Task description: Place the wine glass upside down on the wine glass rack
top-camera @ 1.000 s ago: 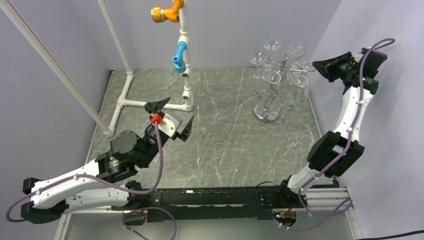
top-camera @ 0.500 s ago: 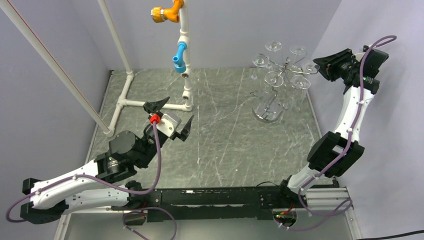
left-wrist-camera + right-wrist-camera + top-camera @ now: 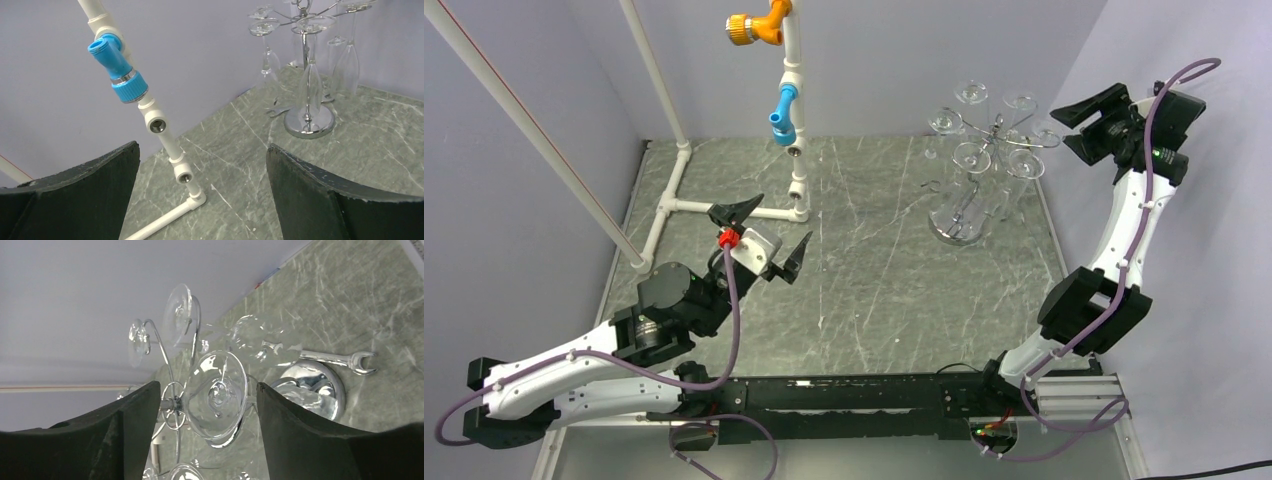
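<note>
Across the grey-green marbled counter (image 3: 874,290), a white pipe frame (image 3: 694,207) stands at the far left corner. Toward the far right corner stands the chrome wine glass rack (image 3: 957,228), with several glasses hanging upside down from its looped arms. The left pincer (image 3: 788,216) hovers near the pipe frame with its jaws spread wide and nothing in them. The right pincer (image 3: 1061,128) sits high, just beside the rack's right side, also open and empty. The wine glass (image 3: 216,396) nearest it hangs foot-up on the rack. A small wrench (image 3: 330,359) lies by the base.
</note>
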